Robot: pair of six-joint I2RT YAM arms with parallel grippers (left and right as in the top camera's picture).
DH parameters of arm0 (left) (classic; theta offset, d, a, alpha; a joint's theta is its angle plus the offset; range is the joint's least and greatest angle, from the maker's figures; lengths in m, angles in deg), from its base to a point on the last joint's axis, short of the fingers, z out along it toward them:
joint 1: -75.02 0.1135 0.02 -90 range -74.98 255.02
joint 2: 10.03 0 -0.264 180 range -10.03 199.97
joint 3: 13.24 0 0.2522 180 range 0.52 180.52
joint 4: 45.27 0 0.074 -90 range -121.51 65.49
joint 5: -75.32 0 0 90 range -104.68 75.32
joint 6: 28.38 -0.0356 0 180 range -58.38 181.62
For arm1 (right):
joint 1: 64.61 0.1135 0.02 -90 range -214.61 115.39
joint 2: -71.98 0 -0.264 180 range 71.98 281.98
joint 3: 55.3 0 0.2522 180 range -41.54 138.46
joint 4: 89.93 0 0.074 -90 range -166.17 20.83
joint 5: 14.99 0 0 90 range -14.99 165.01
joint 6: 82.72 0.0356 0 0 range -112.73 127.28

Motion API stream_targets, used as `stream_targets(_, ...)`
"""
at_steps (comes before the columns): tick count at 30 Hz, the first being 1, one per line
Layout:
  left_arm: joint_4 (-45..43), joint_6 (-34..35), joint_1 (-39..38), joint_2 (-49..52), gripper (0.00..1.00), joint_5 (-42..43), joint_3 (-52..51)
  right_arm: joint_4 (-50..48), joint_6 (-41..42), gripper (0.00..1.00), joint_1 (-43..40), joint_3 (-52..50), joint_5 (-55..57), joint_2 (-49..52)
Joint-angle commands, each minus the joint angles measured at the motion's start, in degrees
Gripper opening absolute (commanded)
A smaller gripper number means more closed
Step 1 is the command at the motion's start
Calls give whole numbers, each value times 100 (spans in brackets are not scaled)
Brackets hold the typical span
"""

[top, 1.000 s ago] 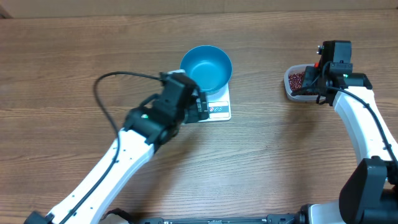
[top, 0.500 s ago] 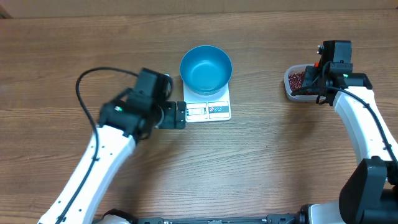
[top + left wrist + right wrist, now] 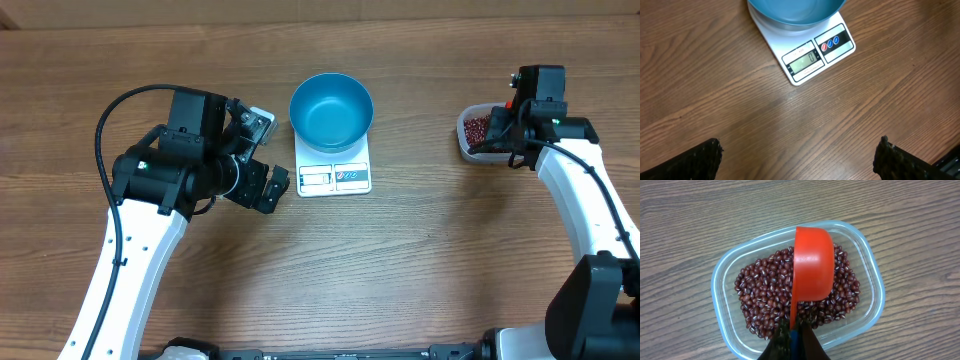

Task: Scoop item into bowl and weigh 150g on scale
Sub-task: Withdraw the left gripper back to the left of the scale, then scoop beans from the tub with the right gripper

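Observation:
The blue bowl (image 3: 331, 111) stands on the back of the white scale (image 3: 335, 177), whose display (image 3: 805, 61) reads zero. No beans show in the bowl. My left gripper (image 3: 268, 155) hangs open just left of the scale, its fingertips (image 3: 710, 155) wide apart over bare wood. At the right, dark red-brown beans (image 3: 765, 290) fill a clear plastic tub (image 3: 722, 280). My right gripper (image 3: 794, 332) is shut on the handle of an orange-red scoop (image 3: 812, 265). The scoop lies over the beans with its rounded back toward the wrist camera.
The tub (image 3: 466, 140) sits at the table's right side, well apart from the scale. A black cable (image 3: 110, 120) loops off the left arm. Bare wooden tabletop lies between scale and tub and along the front.
My left arm has pulled back to the left, away from the scale's front, and turned. The right arm, scoop and tub have not moved.

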Motion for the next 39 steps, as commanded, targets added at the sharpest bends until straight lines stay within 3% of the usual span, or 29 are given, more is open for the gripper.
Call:
stream_targets(1, -116, -291, -4, 11, 100, -9, 74, -15, 44, 4, -11, 208, -17, -175)
stream_targets(7, -133, -566, -4, 11, 100, 7, 74, -20, -22, 4, -13, 208, -15, -175)
stream_targets(18, -131, -564, -4, 11, 100, 7, 74, 293, -1480, 4, -13, 203, -17, -170)
stream_targets(25, -125, -581, -4, 9, 100, 4, 74, 446, -1753, 4, -13, 197, -654, -166)
stream_targets(30, -114, -828, -4, 9, 100, 81, 74, 487, -1786, 4, -13, 197, -859, -101)
stream_targets(34, -109, -1637, -2, 9, 100, 645, 74, 525, -1784, 4, -13, 197, -1102, -13)
stream_targets(39, -109, -1722, -2, 9, 100, 603, 74, 527, -1777, 4, -13, 197, -1180, -13)
